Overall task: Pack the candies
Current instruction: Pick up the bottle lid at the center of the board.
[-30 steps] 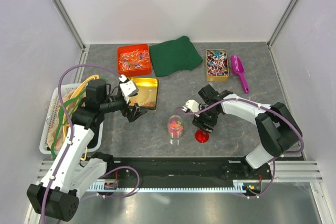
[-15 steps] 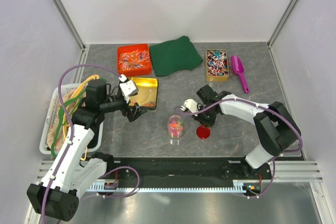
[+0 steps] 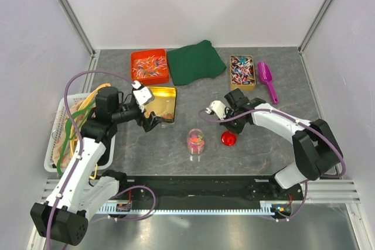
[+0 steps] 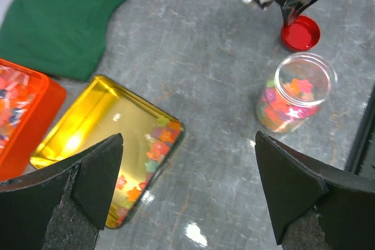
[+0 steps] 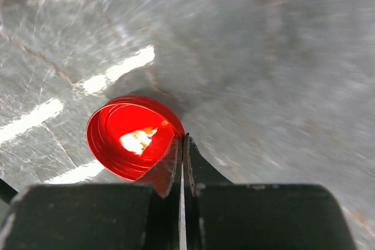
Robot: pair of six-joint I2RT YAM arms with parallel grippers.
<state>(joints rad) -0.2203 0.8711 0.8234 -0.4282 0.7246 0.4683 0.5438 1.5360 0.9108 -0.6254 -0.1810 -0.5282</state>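
Note:
Small star-shaped candies in mixed colours lie at one end of the open gold tin. More of them fill the clear jar, which stands open and upright on the table. My left gripper hovers open over the table beside the tin's candy end, holding nothing. My right gripper is shut on the rim of the red lid, one finger inside the lid and one outside. Seen from the top, the lid is just right of the jar, under the right gripper.
At the back stand an orange box of wrapped sweets, a green cloth, a small box of twist-wrapped sweets and a purple scoop. A white basket with cables sits at the left edge.
My right gripper closed on the red lid's rim and drew it a little away from the near edge. The left arm shifted slightly toward the gold tin and stayed open.

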